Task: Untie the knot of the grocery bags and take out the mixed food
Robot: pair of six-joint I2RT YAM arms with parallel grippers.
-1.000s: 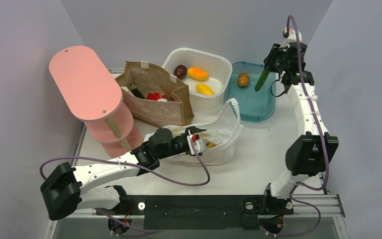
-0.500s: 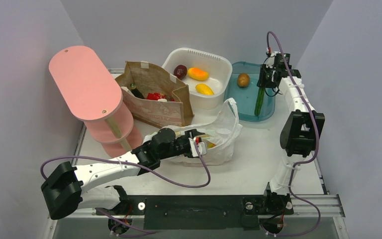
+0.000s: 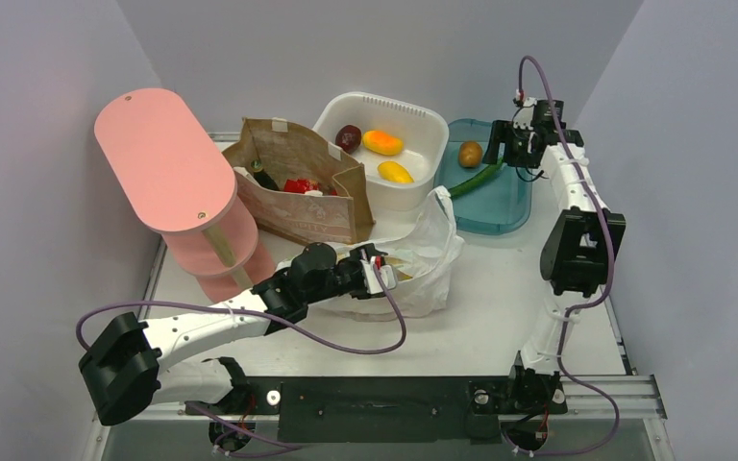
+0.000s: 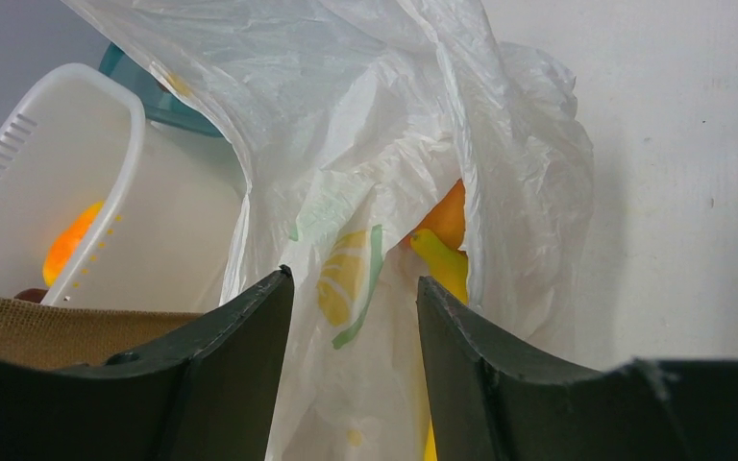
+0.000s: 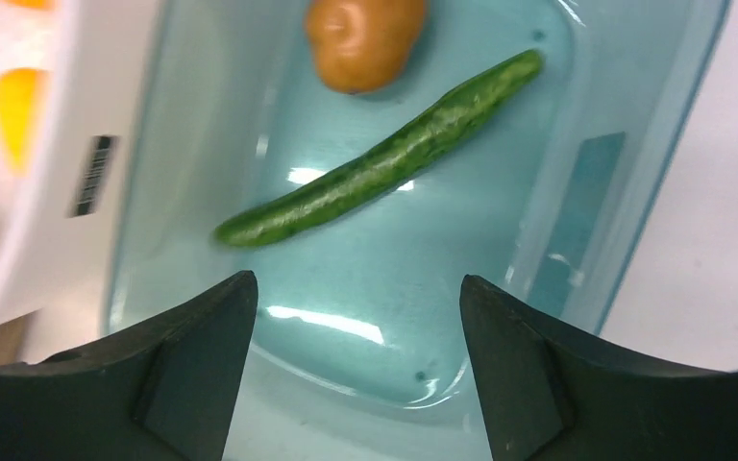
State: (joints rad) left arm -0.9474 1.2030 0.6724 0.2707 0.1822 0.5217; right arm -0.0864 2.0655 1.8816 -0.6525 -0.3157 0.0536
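A white grocery bag with yellow marks lies open at mid-table; it fills the left wrist view. Something orange and yellow shows inside its mouth. My left gripper is at the bag's near side, its jaws partly apart with a fold of printed plastic between them. The long green cucumber lies in the teal bin; in the right wrist view the cucumber is below the jaws. My right gripper hovers open and empty over that bin.
A brown kiwi-like fruit lies in the teal bin beside the cucumber. A white tub holds orange-yellow fruits and a dark red one. A brown paper bag with groceries stands left of it. A pink two-tier stand is at the far left.
My right gripper brought the cucumber down into the teal bin and let go; it now lies flat there. My left gripper drew back slightly to the left at the bag.
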